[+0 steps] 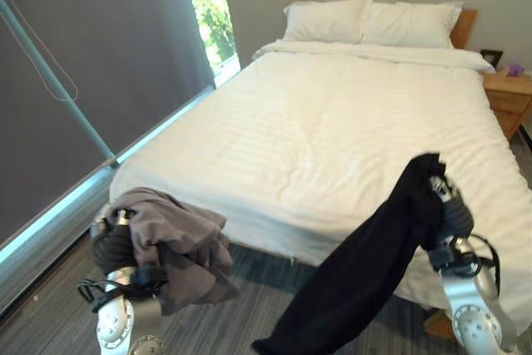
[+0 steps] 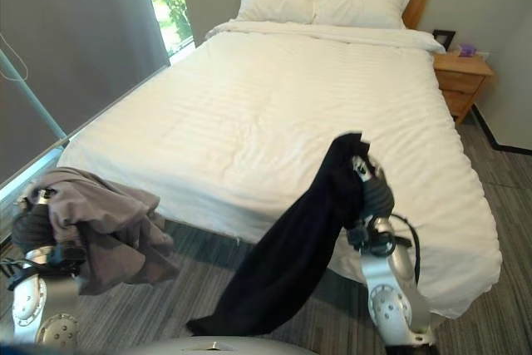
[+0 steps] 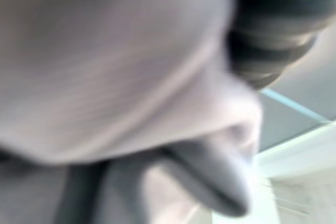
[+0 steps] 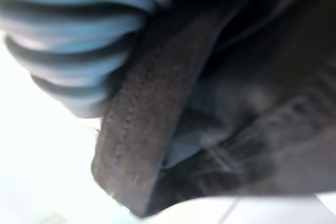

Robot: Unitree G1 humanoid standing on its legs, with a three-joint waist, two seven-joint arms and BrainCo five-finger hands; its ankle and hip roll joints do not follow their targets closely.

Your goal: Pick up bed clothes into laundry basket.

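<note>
Left eye view: grey garment [image 1: 179,247] drapes left hand [image 1: 112,243], black garment [image 1: 366,272] right hand [image 1: 449,205]; grips hidden.

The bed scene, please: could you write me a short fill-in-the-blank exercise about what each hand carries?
1. The left hand carries a ____ garment.
2. The right hand carries a ____ garment.
3. At the head of the bed lie two white ____.
4. Right of the bed stands a wooden ____.

Missing words: grey; black; pillows; nightstand
</note>
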